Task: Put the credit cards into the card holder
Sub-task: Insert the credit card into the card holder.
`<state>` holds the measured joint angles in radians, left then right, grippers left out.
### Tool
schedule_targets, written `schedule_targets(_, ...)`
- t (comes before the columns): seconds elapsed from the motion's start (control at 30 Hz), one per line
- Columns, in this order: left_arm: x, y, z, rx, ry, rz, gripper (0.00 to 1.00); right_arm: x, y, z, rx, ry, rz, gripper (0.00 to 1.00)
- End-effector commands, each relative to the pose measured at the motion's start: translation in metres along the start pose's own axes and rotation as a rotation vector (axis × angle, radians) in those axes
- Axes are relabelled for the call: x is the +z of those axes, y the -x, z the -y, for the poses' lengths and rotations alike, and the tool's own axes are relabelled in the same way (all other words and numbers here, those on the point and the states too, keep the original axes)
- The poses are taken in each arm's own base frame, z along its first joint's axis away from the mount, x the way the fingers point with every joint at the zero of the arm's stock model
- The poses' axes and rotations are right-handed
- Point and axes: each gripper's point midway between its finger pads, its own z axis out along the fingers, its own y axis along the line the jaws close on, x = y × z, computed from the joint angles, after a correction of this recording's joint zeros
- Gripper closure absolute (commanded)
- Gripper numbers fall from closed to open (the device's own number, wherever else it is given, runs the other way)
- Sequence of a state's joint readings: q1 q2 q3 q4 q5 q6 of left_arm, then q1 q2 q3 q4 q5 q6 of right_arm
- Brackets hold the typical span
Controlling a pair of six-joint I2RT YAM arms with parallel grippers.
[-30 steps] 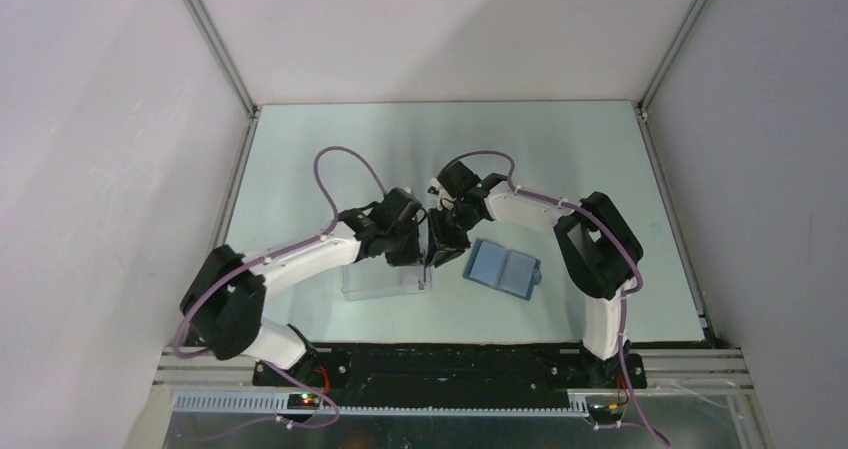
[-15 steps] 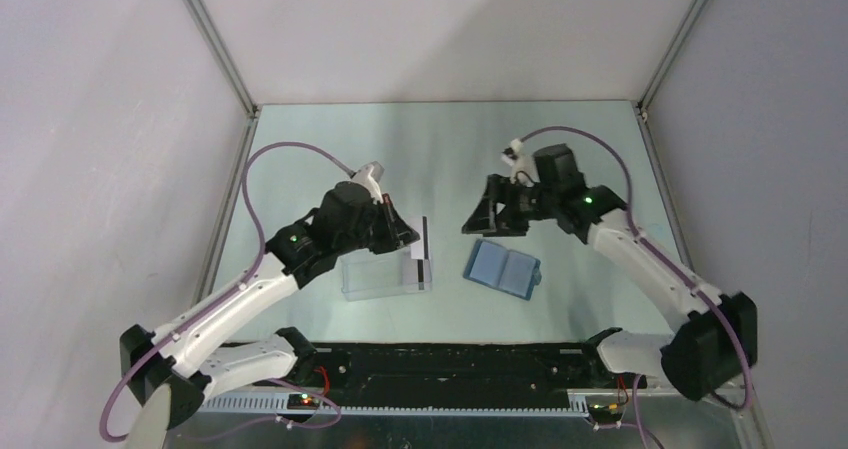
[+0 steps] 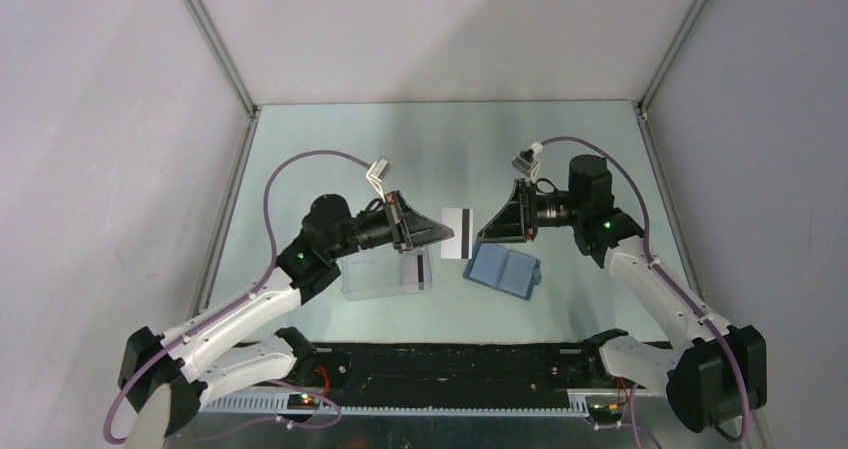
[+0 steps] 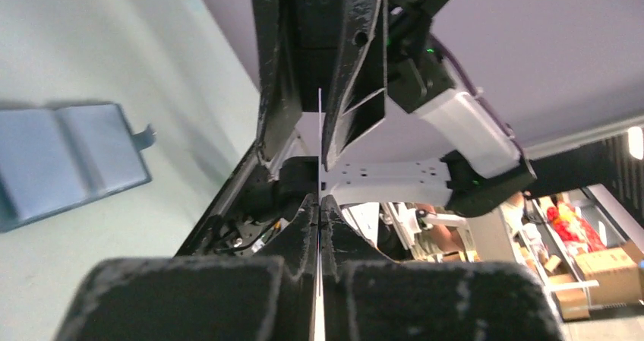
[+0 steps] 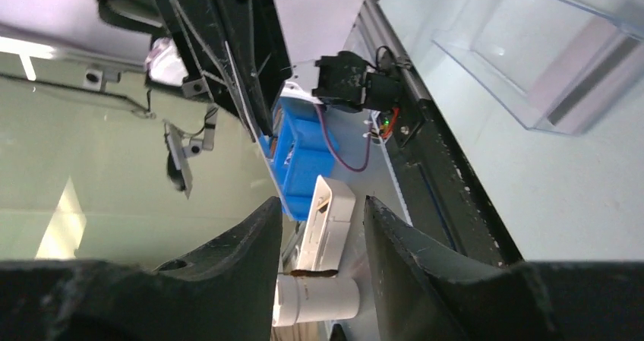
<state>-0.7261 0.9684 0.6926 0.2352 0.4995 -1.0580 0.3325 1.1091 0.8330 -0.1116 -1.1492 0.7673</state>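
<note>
- left claw [image 3: 442, 232] clamped on a credit card [image 3: 459, 234], held above the desk [image 3: 330, 139].
- right claw [image 3: 482, 235] parted, empty, facing that card.
- card holder [image 3: 503, 268] lies open on desk, near right claw.
- second card [image 3: 424, 268] in clear box [image 3: 380, 277].

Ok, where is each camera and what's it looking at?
Top camera: high behind the robot, looking down at the table; left arm and right arm show, left hand holding a card.
Left wrist: on the left arm, looking past that hand at the right hand and wallet.
Right wrist: on the right arm, looking past its own fingers at the clear box.
Shared: top and left wrist both show the wallet.
</note>
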Motion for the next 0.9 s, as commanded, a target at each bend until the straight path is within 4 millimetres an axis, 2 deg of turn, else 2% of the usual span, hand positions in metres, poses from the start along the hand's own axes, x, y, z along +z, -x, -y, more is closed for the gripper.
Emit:
schedule_targets(0.0, -0.008, 0.009, 0.048, 0.051, -0.194, 0.021, 1.0, -0.007, -0.003, -0.043, -0.127, 0.162, -0.036, 0.53)
schedule_targets(0.33, -0.006, 0.004, 0.039, 0.026, -0.18, 0.004, 1.0, 0.001, -0.004, -0.064, -0.14, 0.227, -0.064, 0.54)
schedule_targets(0.5, -0.005, 0.004, 0.039, 0.024, -0.182, 0.001, 1.0, 0.008, -0.005, -0.065, -0.131, 0.239, -0.075, 0.59)
schedule_targets(0.7, -0.005, 0.003, 0.036, 0.019, -0.177, 0.0, 1.0, 0.019, -0.006, -0.063, -0.1, 0.244, -0.089, 0.72)
schedule_targets(0.77, -0.004, 0.002, 0.034, 0.016, -0.174, -0.003, 1.0, 0.02, -0.006, -0.062, -0.099, 0.245, -0.092, 0.83)
schedule_targets(0.8, -0.004, 0.002, 0.033, 0.015, -0.172, -0.003, 1.0, 0.021, -0.006, -0.062, -0.097, 0.244, -0.092, 0.93)
schedule_targets(0.83, -0.004, 0.001, 0.033, 0.014, -0.171, -0.005, 0.91, 0.022, -0.006, -0.06, -0.095, 0.239, -0.093, 0.98)
schedule_targets(0.87, -0.004, 0.001, 0.031, 0.012, -0.167, -0.005, 0.74, 0.021, -0.007, -0.059, -0.097, 0.237, -0.093, 1.0)
